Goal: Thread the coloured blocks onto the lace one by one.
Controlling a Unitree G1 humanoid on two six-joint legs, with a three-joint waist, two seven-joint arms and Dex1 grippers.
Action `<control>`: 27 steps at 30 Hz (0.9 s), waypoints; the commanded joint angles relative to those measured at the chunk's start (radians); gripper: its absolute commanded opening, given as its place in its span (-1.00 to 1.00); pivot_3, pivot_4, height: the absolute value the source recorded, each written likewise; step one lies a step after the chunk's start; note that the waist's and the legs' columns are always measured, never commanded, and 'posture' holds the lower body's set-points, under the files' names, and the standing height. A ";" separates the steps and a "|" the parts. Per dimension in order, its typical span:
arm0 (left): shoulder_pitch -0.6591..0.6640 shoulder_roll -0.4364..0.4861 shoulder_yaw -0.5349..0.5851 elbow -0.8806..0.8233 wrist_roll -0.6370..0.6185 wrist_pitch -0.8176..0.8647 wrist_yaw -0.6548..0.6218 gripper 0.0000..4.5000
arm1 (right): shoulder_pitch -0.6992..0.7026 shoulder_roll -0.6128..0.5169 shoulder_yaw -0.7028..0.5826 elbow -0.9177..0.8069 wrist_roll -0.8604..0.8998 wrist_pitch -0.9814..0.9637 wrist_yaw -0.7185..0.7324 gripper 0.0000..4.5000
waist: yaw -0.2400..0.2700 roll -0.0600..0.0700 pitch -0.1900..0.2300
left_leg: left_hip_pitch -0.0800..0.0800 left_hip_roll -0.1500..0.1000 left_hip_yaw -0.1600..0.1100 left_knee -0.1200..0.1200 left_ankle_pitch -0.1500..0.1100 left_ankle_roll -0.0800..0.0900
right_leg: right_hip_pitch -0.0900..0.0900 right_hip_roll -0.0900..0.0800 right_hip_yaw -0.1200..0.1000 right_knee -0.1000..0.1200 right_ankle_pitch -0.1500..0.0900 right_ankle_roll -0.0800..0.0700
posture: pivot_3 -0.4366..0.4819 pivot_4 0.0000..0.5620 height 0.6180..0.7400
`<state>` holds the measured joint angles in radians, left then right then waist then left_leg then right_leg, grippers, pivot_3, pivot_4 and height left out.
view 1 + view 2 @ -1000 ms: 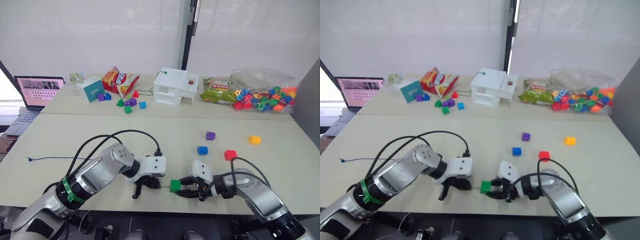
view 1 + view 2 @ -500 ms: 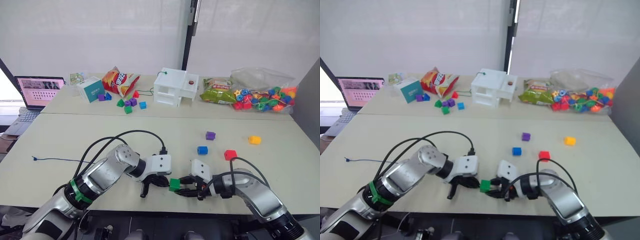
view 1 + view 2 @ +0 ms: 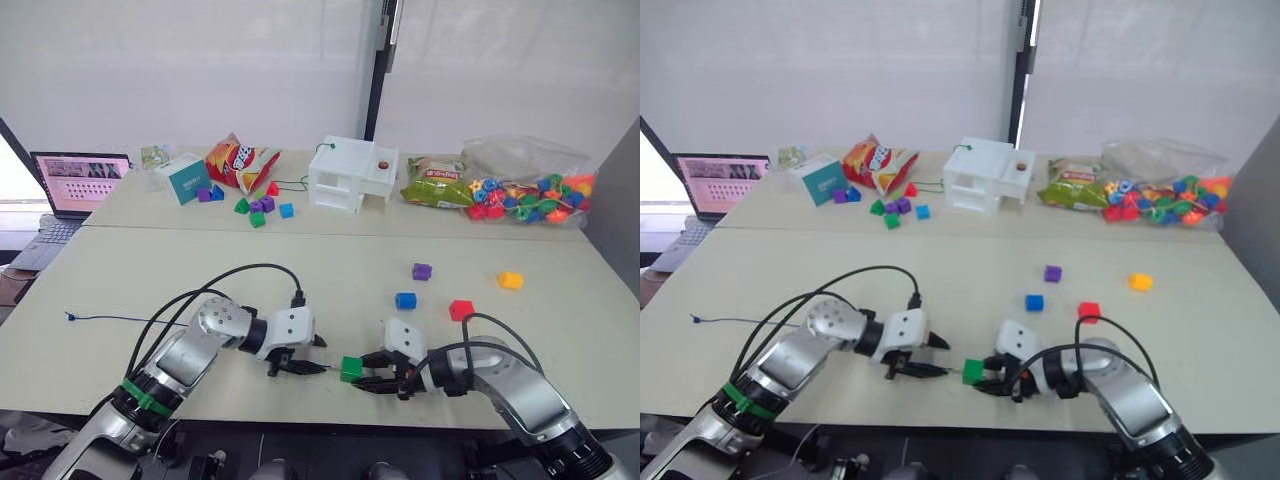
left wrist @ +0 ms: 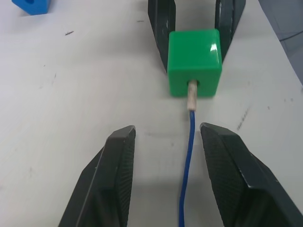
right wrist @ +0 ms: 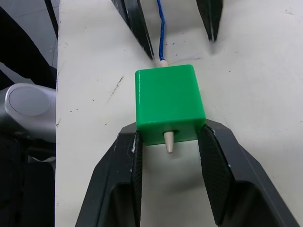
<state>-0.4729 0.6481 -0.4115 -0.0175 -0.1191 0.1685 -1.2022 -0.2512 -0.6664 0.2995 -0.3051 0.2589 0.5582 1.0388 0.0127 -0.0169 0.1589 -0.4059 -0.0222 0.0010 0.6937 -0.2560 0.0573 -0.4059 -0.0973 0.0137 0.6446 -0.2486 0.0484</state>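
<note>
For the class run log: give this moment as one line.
right end effector: shut on green block | lace tip: through block | left end effector: open around lace

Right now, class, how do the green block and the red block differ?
The green block is gripped by the right tool; the red block lies free on the table. The lace runs through the green block, its pale tip poking out; the red block has none. Both are small and bright.

Green block threaded on lace.

Bright, even daylight through curtains; sharp focus.
</note>
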 commanded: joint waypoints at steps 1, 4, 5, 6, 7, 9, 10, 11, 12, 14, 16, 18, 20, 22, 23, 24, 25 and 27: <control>0.015 0.006 0.027 0.035 0.014 -0.095 -0.006 0.02 | 0.003 -0.017 -0.016 -0.020 0.011 0.006 0.002 -0.48 | 0.002 0.000 0.000 | 0.000 0.000 0.000 0.000 0.000 0.000 | 0.000 0.000 0.000 0.000 0.000 0.000 | -0.05 -0.47 1.00; 0.024 -0.005 0.024 0.074 0.021 -0.110 0.001 0.02 | -0.001 -0.016 -0.017 -0.020 0.013 0.009 -0.001 -0.48 | 0.002 0.000 0.000 | 0.000 0.000 0.000 0.000 0.000 0.000 | 0.000 -0.001 -0.001 0.000 0.000 0.000 | -0.05 -0.47 1.00; 0.028 -0.007 0.019 0.090 0.025 -0.118 -0.002 0.02 | -0.003 -0.016 -0.017 -0.021 0.014 0.010 -0.002 -0.48 | 0.002 0.000 0.000 | 0.000 0.000 0.000 0.000 0.000 0.000 | 0.000 -0.001 -0.001 0.000 0.000 0.000 | -0.05 -0.47 1.00; 0.031 -0.011 0.014 0.103 0.031 -0.132 -0.004 0.02 | -0.003 -0.015 -0.018 -0.021 0.015 0.011 -0.003 -0.48 | 0.002 0.000 0.000 | 0.000 0.000 0.000 0.000 0.000 0.000 | 0.000 -0.001 -0.001 0.000 0.000 0.000 | -0.05 -0.47 1.00; 0.033 -0.014 0.012 0.112 0.036 -0.143 -0.005 0.02 | -0.004 -0.015 -0.019 -0.021 0.015 0.012 -0.004 -0.48 | 0.003 0.000 0.000 | 0.000 0.000 0.000 0.000 0.000 0.000 | 0.001 -0.001 -0.001 0.000 0.000 0.000 | -0.05 -0.47 1.00; 0.037 -0.028 0.019 0.120 0.009 -0.127 -0.019 -0.23 | -0.004 -0.016 -0.019 -0.022 0.014 0.012 -0.005 -0.48 | 0.003 0.000 0.000 | 0.001 0.000 0.000 0.000 0.000 0.000 | 0.001 -0.001 -0.001 0.000 0.000 0.000 | -0.05 -0.47 1.00; 0.038 -0.034 0.023 0.123 -0.002 -0.120 -0.026 -0.33 | -0.004 -0.015 -0.020 -0.023 0.015 0.013 -0.006 -0.48 | 0.003 0.000 0.000 | 0.001 -0.001 0.000 0.000 0.000 0.000 | 0.001 -0.001 -0.001 0.000 0.000 0.000 | -0.05 -0.47 1.00; 0.041 -0.039 0.024 0.125 -0.008 -0.117 -0.033 -0.49 | -0.003 -0.016 -0.022 -0.025 0.016 0.014 -0.007 -0.48 | 0.003 0.000 0.000 | 0.001 -0.001 0.000 0.000 0.000 0.000 | 0.002 -0.001 -0.001 0.000 0.000 0.000 | -0.05 -0.47 1.00; 0.044 -0.040 0.023 0.126 -0.007 -0.122 -0.038 -0.63 | -0.002 -0.017 -0.023 -0.027 0.016 0.015 -0.008 -0.48 | 0.003 0.000 0.000 | 0.001 -0.001 0.000 0.000 0.000 0.000 | 0.002 -0.001 -0.001 0.000 0.000 0.000 | -0.05 -0.47 1.00; 0.050 -0.044 0.024 0.126 0.000 -0.131 -0.039 -0.94 | 0.000 -0.018 -0.024 -0.029 0.016 0.015 -0.010 -0.48 | 0.003 0.000 0.000 | 0.001 -0.001 0.000 0.000 0.000 0.000 | 0.002 -0.001 -0.001 0.001 0.000 0.000 | -0.05 -0.47 1.00; 0.053 -0.049 0.025 0.124 0.003 -0.133 -0.039 -0.97 | 0.003 -0.020 -0.025 -0.032 0.017 0.015 -0.011 -0.48 | 0.001 0.000 0.000 | 0.001 -0.001 0.000 0.000 0.000 0.000 | 0.001 -0.001 -0.001 0.001 0.000 0.000 | -0.05 -0.47 1.00; 0.051 -0.061 0.025 0.123 0.003 -0.134 -0.034 -0.97 | 0.005 -0.022 -0.027 -0.034 0.019 0.016 -0.011 -0.48 | 0.002 0.000 0.000 | 0.001 -0.001 0.000 0.000 0.000 0.000 | 0.001 -0.001 -0.001 0.001 0.000 0.000 | -0.05 -0.47 1.00; 0.042 -0.081 0.019 0.119 0.011 -0.136 -0.022 -0.97 | 0.008 -0.024 -0.027 -0.037 0.020 0.018 -0.013 -0.48 | 0.004 0.000 0.000 | 0.001 -0.001 0.000 0.000 0.000 0.000 | 0.001 -0.001 -0.001 0.001 0.000 0.000 | -0.05 -0.47 1.00; 0.039 -0.094 0.017 0.108 0.015 -0.137 -0.021 -0.97 | 0.008 -0.025 -0.026 -0.039 0.020 0.019 -0.014 -0.48 | 0.006 0.000 0.000 | 0.001 -0.001 0.000 0.001 0.000 0.000 | 0.002 -0.001 -0.001 0.000 0.000 0.001 | -0.05 -0.47 1.00; 0.038 -0.101 0.016 0.096 0.012 -0.125 -0.021 -0.97 | 0.007 -0.024 -0.026 -0.039 0.020 0.020 -0.015 -0.48 | 0.006 0.000 0.000 | 0.001 -0.001 0.000 0.001 0.000 0.000 | 0.002 -0.001 -0.001 0.000 0.000 0.001 | -0.05 -0.47 1.00; 0.038 -0.107 0.016 0.087 0.010 -0.116 -0.022 -0.97 | 0.007 -0.024 -0.026 -0.039 0.021 0.021 -0.016 -0.48 | 0.006 0.000 0.000 | 0.001 -0.001 0.000 0.001 0.000 0.000 | 0.002 -0.001 -0.001 0.000 0.000 0.001 | -0.05 -0.47 1.00; 0.037 -0.115 0.012 0.078 0.013 -0.108 -0.018 -0.97 | 0.008 -0.024 -0.026 -0.041 0.021 0.022 -0.016 -0.48 | 0.005 0.000 0.000 | 0.001 -0.001 0.000 0.000 0.000 0.000 | 0.002 -0.001 -0.001 0.000 0.000 0.001 | -0.05 -0.47 1.00; 0.025 -0.146 -0.003 0.055 0.022 -0.078 0.000 -0.97 | 0.008 -0.023 -0.022 -0.043 0.019 0.023 -0.017 -0.48 | 0.006 0.000 0.000 | 0.000 -0.001 0.000 0.000 0.000 0.000 | 0.001 -0.001 -0.001 0.000 0.000 0.001 | -0.05 -0.47 1.00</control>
<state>-0.4349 0.5266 -0.3848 0.0776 -0.1127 0.0686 -1.2155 -0.2494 -0.6833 0.2971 -0.3191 0.2595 0.5737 1.0242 0.0185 -0.0166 0.1588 -0.4054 -0.0235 0.0007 0.6943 -0.2563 0.0577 -0.4043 -0.0985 0.0129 0.6451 -0.2483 0.0491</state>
